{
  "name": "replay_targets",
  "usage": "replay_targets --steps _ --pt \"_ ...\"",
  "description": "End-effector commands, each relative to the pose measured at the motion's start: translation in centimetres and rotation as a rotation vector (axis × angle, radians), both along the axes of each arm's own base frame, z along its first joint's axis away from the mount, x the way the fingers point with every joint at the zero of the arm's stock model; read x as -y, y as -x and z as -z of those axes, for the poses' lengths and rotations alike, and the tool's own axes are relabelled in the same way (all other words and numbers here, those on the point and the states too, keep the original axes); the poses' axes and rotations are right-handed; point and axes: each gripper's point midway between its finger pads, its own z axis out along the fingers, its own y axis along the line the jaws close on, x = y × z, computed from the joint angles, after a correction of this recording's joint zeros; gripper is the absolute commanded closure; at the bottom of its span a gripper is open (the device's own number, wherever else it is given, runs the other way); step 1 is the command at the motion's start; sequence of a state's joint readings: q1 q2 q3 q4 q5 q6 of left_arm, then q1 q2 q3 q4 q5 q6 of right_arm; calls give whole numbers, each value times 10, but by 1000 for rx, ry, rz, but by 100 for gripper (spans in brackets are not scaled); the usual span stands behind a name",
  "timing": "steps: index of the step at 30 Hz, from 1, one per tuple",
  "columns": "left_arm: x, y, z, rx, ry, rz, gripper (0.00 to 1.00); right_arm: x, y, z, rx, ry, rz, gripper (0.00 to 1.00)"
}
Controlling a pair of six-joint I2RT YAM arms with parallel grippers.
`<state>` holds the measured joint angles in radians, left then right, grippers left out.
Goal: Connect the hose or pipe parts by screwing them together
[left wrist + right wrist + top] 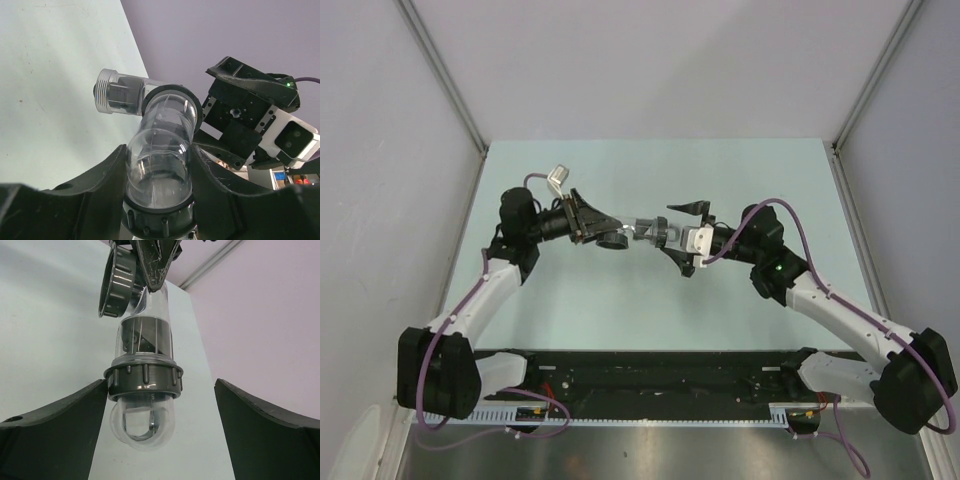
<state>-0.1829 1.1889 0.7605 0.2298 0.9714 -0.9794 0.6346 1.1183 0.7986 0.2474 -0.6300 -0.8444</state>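
Left wall (380, 150): plain grey-lilac panel, met the back wall at a slanted metal post (445, 75).
Back wall (670, 60): the same pale panel, bare.
Table (620, 310): flat pale mint-green top with faint specks in the left wrist view; it ran from the back wall to a black rail (650, 375) at the near edge.
Left arm (485, 290): white and black, rose from the near-left corner and reached in toward the middle of the table, with a purple cable (470, 300) along it.
Left gripper (612, 232): clamped on the pipe, one dark finger (95, 195) on each side of the clear body.
Pipe (160, 150): one clear, bent piece held above the table's middle, between the two grippers and off the surface.
Side branch (106, 91): short clear stub with a ribbed end and a dark insert, pointing off to the left in the left wrist view.
Collar (142, 380): grey ribbed ring around the clear tube, with a rounded clear end below it in the right wrist view.
Right gripper (682, 236): fingers spread wide on either side of the collar end; one finger (65, 425) sat just beside the collar, contact unclear, and the other stood well apart from it.
Right arm (840, 310): came from the near-right corner, with a green light showing near the wrist.
Right wall (910, 180): grey-lilac panel behind a second slanted post (880, 70).
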Motion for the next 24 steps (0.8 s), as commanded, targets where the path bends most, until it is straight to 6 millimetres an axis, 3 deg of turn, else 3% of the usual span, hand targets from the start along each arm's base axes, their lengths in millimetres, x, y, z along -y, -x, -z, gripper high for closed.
replay_targets --steps 1,6,14,17,19,21,24 --pt "1 6 -45 90 57 14 100 -1 0 -3 28 10 -21 7" --pt "1 11 -53 88 71 18 99 -6 -5 5 14 15 -16 8" --pt "1 18 -53 62 83 42 99 -16 -9 -5 26 -40 -25 19" --pt "1 19 -51 49 86 46 100 -21 -6 -10 14 -72 -52 31" --pt "1 20 -52 50 87 49 99 -26 -4 -13 10 -90 -73 50" --pt "1 20 -53 69 82 49 99 -29 0 -19 -27 -130 -96 82" --pt "1 17 -51 122 60 22 100 -34 12 -25 -99 -179 -171 88"
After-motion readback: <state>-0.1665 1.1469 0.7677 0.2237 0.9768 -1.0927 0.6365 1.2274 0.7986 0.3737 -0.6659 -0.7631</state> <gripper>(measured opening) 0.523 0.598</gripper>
